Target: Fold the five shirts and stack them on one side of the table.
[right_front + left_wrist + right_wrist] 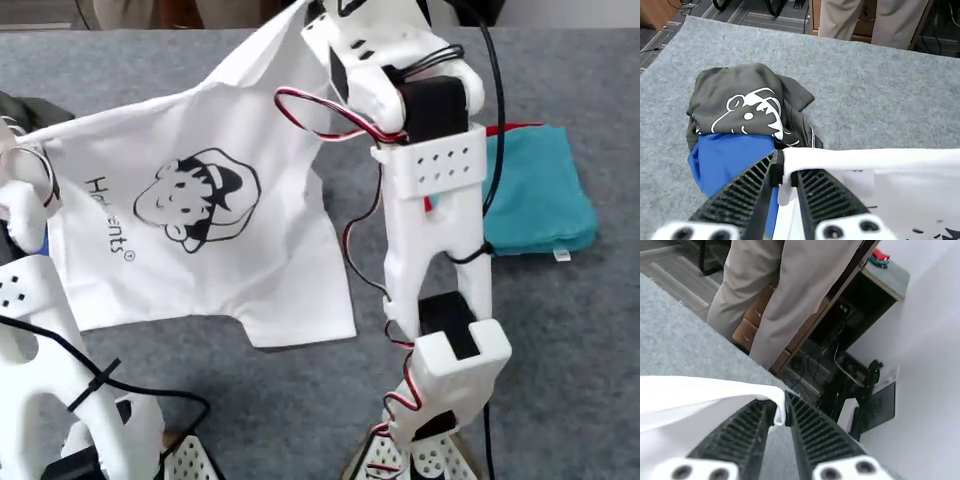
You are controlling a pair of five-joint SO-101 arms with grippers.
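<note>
A white shirt [190, 220] with a black cartoon print hangs stretched between my two arms above the grey table. My left gripper [783, 175] is shut on one corner of the white shirt [880, 190] at the table's left side. At the far edge, my right gripper [782, 412] is shut on another corner of the white shirt [685, 405]. A dark grey shirt [750, 107] with a white bear print lies crumpled on a blue shirt [727, 155] below the left gripper. A folded teal shirt [535, 195] lies at the right of the table.
A red garment edge [515, 130] peeks from under the teal shirt. Cables [340, 120] run along the right arm. A person's legs [870, 20] stand beyond the table's far edge. Bare grey mat [580, 340] lies at the front right.
</note>
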